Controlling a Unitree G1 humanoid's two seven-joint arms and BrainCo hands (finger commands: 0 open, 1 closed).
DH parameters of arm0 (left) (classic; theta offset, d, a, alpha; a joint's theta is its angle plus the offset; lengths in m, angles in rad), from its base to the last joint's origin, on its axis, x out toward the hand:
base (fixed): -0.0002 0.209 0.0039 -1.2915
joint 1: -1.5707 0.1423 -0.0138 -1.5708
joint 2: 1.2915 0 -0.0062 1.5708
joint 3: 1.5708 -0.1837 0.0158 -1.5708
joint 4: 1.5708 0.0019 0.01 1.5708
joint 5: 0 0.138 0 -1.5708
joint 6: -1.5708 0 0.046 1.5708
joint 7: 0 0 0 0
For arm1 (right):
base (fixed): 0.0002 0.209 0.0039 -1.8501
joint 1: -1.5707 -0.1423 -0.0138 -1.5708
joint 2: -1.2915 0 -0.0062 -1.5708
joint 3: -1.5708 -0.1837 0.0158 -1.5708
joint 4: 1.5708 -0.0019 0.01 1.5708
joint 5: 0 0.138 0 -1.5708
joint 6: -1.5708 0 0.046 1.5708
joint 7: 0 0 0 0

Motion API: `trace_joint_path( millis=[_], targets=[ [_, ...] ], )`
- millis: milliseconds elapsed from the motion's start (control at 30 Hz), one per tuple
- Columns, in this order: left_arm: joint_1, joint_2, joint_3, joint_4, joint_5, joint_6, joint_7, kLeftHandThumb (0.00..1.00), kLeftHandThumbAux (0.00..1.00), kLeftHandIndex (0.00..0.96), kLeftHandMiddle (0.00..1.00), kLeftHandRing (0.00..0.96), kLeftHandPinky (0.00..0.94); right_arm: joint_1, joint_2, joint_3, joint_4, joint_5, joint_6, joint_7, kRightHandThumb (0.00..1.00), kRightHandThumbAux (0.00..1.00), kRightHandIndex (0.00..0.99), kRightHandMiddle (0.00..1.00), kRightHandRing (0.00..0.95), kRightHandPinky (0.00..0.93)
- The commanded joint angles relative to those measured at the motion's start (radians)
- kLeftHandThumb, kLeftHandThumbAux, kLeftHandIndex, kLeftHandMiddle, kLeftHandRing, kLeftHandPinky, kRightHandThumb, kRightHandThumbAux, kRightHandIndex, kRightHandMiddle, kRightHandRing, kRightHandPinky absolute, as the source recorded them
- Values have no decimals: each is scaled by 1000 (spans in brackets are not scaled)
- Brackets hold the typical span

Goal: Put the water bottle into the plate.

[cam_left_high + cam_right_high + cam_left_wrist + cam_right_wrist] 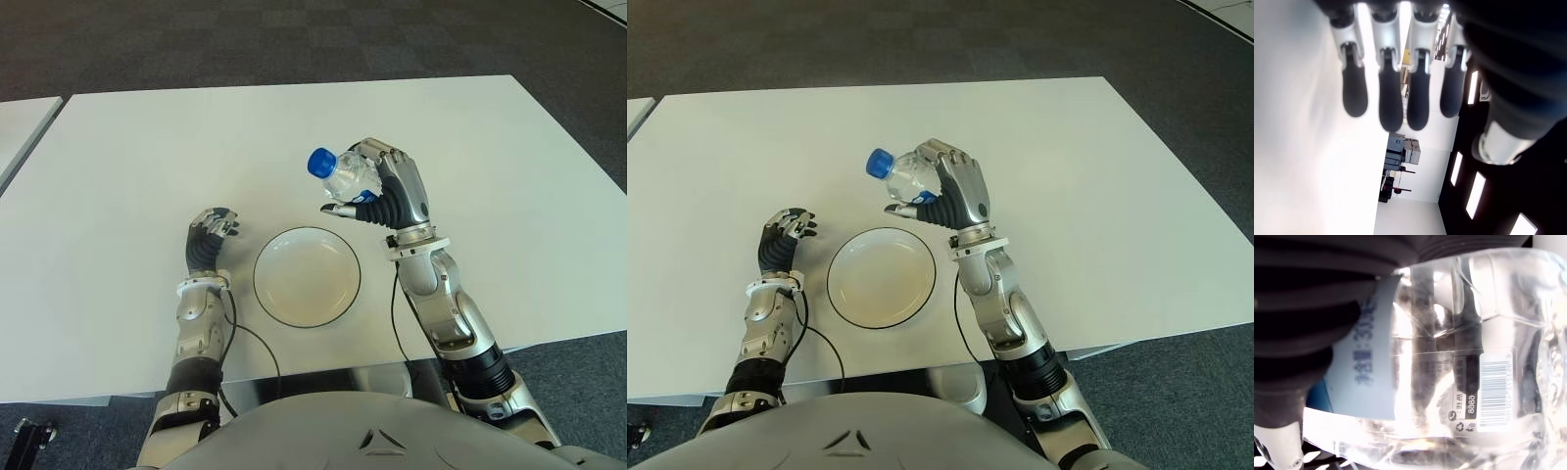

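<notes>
My right hand [377, 191] is shut on a clear water bottle [345, 174] with a blue cap [320, 162]. It holds the bottle in the air, tilted, cap toward the left, above and beyond the far right rim of the plate. The right wrist view is filled by the bottle's clear body and label [1469, 382], with dark fingers [1312, 298] wrapped around it. The white plate [338, 302] with a dark rim lies on the table near the front edge, with nothing in it. My left hand [211, 235] shows left of the plate, fingers curled, holding nothing.
The white table [147, 157] spreads wide on all sides of the plate. A second white table's corner [20, 122] shows at the far left. Dark carpet [294, 39] lies beyond the far edge.
</notes>
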Motion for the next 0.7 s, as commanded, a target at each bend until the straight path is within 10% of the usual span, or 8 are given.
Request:
trace_joint_path(
  millis=[33,700],
  targets=[
    [40,-10,5,47,-11,70,-5,838,673,438,467,523,516,-19,-17,27,12,24,-79,64,709,727,437,878,881,875],
    [39,-13,9,45,-5,79,26,838,673,440,466,519,516,-105,-13,164,299,-8,-164,294,714,721,439,890,895,894]
  ],
)
